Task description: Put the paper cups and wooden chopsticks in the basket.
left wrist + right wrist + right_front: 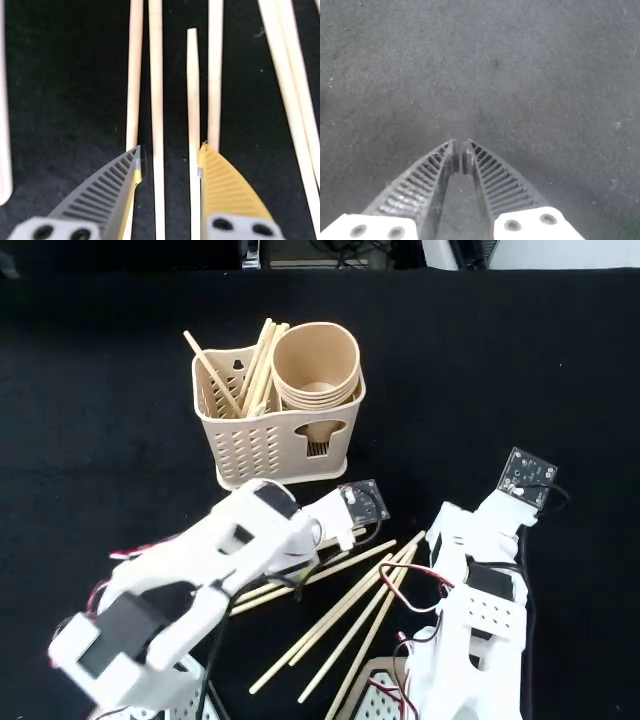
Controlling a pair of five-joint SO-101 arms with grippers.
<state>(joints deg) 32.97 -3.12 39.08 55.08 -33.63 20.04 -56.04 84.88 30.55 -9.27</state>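
We've got the left gripper (170, 150) spread astride two chopsticks (193, 90), lower centre of frame, right gripper (460, 156) pressed together above black cloth (530, 60).

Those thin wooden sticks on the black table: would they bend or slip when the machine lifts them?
Probably stiff and light: the chopsticks look like thin, straight wood. Two lie inside the open left hand, so both may come up together. Being smooth and narrow, they could swivel or slip.

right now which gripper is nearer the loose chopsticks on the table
Left. The left gripper is open over the loose chopsticks, two of them between its jaws; the right gripper is shut above bare black cloth.
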